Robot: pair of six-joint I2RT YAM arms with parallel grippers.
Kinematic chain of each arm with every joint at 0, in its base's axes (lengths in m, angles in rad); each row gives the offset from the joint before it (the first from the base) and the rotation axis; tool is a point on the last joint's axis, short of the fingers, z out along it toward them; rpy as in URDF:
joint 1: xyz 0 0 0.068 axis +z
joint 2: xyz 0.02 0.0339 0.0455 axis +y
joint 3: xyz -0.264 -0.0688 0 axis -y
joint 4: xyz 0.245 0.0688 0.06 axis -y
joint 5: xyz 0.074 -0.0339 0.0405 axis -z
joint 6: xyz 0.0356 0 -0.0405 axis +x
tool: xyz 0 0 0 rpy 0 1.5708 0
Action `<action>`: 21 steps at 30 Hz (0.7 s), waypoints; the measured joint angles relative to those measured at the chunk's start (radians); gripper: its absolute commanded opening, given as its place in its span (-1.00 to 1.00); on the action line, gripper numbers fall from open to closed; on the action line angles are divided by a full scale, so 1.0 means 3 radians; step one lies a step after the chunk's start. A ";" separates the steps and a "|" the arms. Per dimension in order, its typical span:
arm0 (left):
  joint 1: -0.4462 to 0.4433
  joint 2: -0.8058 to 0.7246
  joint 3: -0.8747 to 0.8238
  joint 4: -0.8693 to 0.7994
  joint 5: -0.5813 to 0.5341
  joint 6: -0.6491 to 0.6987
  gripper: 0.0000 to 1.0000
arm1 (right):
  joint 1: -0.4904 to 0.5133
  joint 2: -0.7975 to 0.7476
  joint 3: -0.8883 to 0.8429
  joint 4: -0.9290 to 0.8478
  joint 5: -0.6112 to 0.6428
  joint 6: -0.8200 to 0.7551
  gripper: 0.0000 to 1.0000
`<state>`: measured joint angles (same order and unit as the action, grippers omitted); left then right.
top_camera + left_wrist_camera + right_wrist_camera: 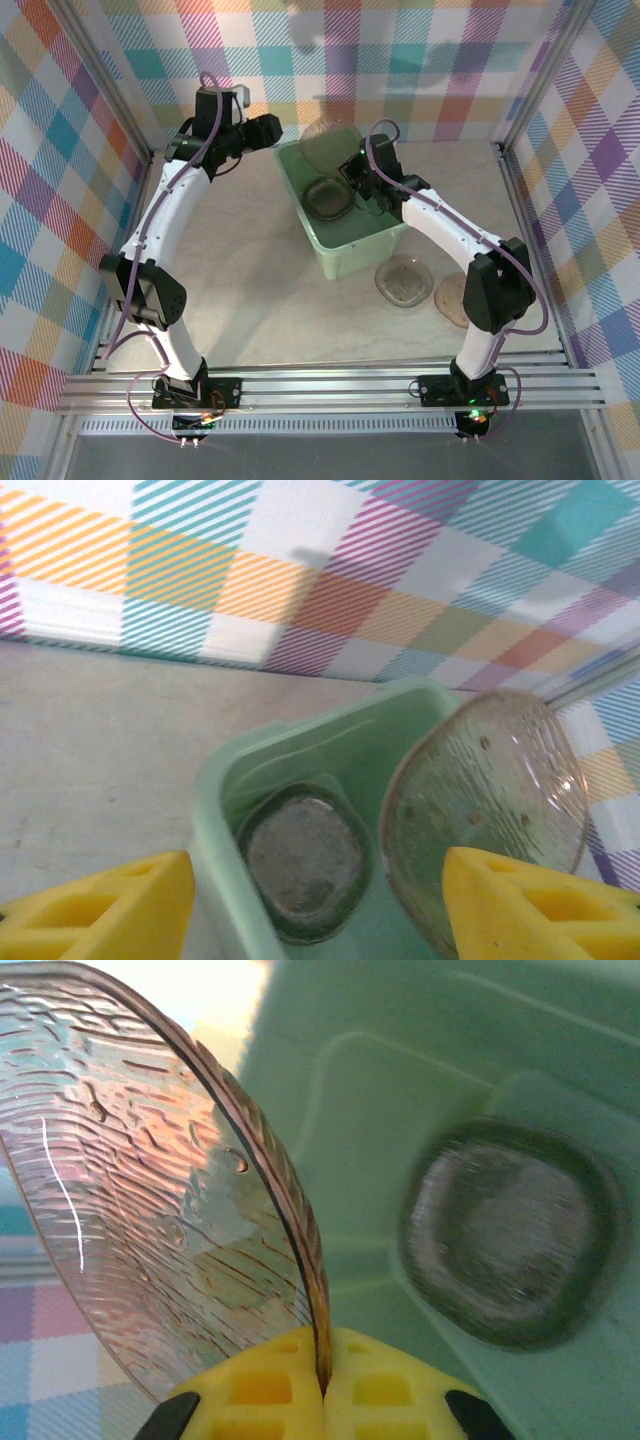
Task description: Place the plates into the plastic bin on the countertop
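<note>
The mint-green plastic bin (pixel 345 250) stands mid-countertop (pixel 250 280) with one smoky plate (pixel 328 197) lying flat in it. My right gripper (pixel 358 172) is shut on the rim of a second plate (pixel 328 145), held on edge over the bin's far end. In the right wrist view the yellow fingers (pixel 260 1400) pinch that plate (pixel 150 1190) above the bin (pixel 400 1080) and the flat plate (pixel 510 1245). My left gripper (pixel 280 135) hangs open just left of the bin's far corner. Its view shows its own gripper (pixel 320 920), the bin (pixel 215 810), the flat plate (pixel 300 865) and the held plate (pixel 480 800).
Two more plates (pixel 404 280) (pixel 452 298) lie on the countertop just right of the bin's near end, beside the right arm's elbow. Plaid walls (pixel 60 150) close off the back and both sides. Bare counter spreads out to the left of the bin.
</note>
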<state>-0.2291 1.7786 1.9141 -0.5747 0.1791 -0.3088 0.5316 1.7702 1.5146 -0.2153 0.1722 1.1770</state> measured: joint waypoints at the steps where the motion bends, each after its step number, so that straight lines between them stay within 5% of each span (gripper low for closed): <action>1: 0.0043 -0.0011 -0.0043 -0.0001 0.0001 0.0003 0.33 | 0.0000 0.0000 0.0000 -0.0121 0.0028 0.0071 -1.00; 21: 0.0468 -0.0237 -0.0748 -0.0009 0.0070 0.0083 0.33 | 0.0120 0.0443 0.0216 -0.0941 0.0169 0.0885 -1.00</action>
<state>-0.0887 1.7077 1.6897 -0.5774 0.2001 -0.2840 0.5674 1.9030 1.5795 -0.4976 0.2230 1.4425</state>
